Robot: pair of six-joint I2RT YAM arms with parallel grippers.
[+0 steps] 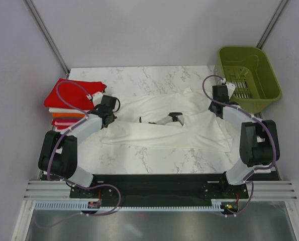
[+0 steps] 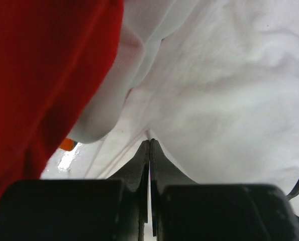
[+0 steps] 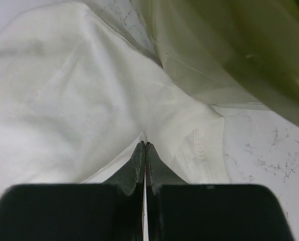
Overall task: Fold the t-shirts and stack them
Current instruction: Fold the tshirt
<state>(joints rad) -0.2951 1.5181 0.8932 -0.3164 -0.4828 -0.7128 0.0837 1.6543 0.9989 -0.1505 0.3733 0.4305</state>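
A large white t-shirt [image 1: 164, 128] lies spread across the middle of the marble table, part folded, with a dark collar label showing near its centre. My left gripper [image 1: 110, 108] is shut on the shirt's left edge; in the left wrist view the closed fingertips [image 2: 149, 143] pinch white cloth [image 2: 229, 85]. My right gripper [image 1: 218, 103] is shut on the shirt's right edge by a hemmed sleeve [image 3: 204, 145]; its tips [image 3: 145, 145] pinch cloth. A stack of folded shirts [image 1: 71, 100], red on top over white, orange and red, sits at the left. The red shirt [image 2: 33, 75] fills the left wrist view's left side.
An olive-green plastic basket [image 1: 250, 75] stands at the back right, close to my right gripper; its wall [image 3: 229, 55] fills the upper right of the right wrist view. Bare marble [image 1: 154, 78] shows behind the shirt and along the front [image 1: 154, 158].
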